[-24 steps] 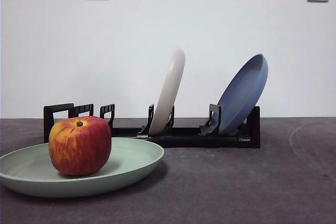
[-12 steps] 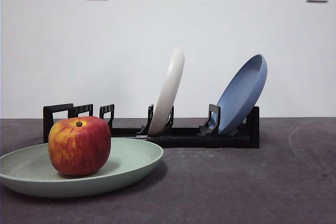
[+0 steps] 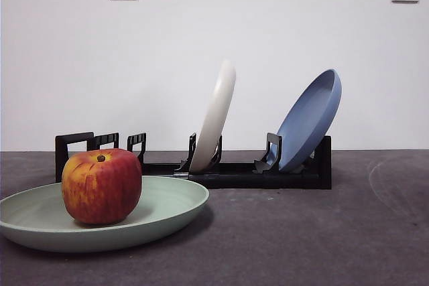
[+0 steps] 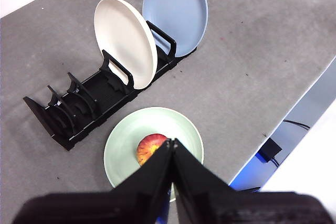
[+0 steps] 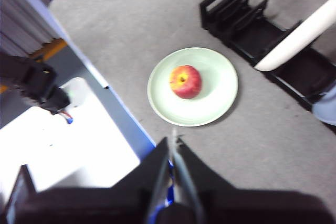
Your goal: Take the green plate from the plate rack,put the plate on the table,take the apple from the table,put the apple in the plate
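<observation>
Apple (image 3: 101, 186) is being carried by the green plate (image 3: 167, 209) on the bench (image 3: 322, 232), beside the plate rack (image 3: 255, 175). Both fingers, left (image 4: 172, 142) and right (image 5: 174, 141), are being held clenched, empty, high above. No step is judged outstanding; only retreat is being called for.

Matte green plate (image 3: 171, 209), glossy-skinned apple (image 3: 101, 186), black plastic plate rack (image 3: 234, 173), mottled matte grey table (image 3: 322, 232).

the cream plate (image 3: 214, 117) in the rack (image 3: 234, 173) is standing steady. the apple (image 3: 101, 186) and blue plate (image 3: 308, 120) are sitting a hair further left.
</observation>
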You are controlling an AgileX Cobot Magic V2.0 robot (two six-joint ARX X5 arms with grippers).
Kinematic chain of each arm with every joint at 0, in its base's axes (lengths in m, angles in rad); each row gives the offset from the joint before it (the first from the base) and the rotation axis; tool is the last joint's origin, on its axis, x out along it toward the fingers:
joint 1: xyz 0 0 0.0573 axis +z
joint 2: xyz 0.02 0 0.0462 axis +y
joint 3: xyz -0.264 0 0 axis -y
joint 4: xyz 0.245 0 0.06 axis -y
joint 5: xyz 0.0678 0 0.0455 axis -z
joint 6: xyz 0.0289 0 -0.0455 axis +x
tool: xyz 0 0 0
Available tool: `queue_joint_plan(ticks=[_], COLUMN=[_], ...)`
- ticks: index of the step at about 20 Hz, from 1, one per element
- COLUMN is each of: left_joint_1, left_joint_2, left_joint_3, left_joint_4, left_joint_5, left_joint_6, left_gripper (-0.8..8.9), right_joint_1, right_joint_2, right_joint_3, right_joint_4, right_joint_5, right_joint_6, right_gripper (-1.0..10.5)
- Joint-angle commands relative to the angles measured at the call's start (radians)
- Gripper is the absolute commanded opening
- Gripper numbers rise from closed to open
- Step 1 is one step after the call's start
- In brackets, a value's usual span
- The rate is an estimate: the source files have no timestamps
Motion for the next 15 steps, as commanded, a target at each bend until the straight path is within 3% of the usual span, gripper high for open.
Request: queue_joint_plan(ticks=[1, 8, 15], left_joint_1=[-0.001, -0.001, 0.000], left_joint_2=[-0.004, -0.002, 0.056], left_joint_3=[-0.002, -0.002, -0.002], left_joint_4=[0.008, 0.016, 0.016], left_joint_5=[0.003, 0.000, 0.000], left_joint_6=[0.012, 0.010, 0.010], left_gripper=[-0.08, -0.04, -0.04], right_joint_1=[0.001, 0.001, 0.001], right_joint_2=[0.000, 0.001, 0.002], right_joint_3=[-0.003, -0.003, -0.003], right_joint_4=[-0.024, -0.023, -0.023], right_joint_5=[0.008, 0.016, 0.095], right_joint_6=[-0.003, -0.002, -0.016], right_gripper=[-0.1, -0.1, -0.1])
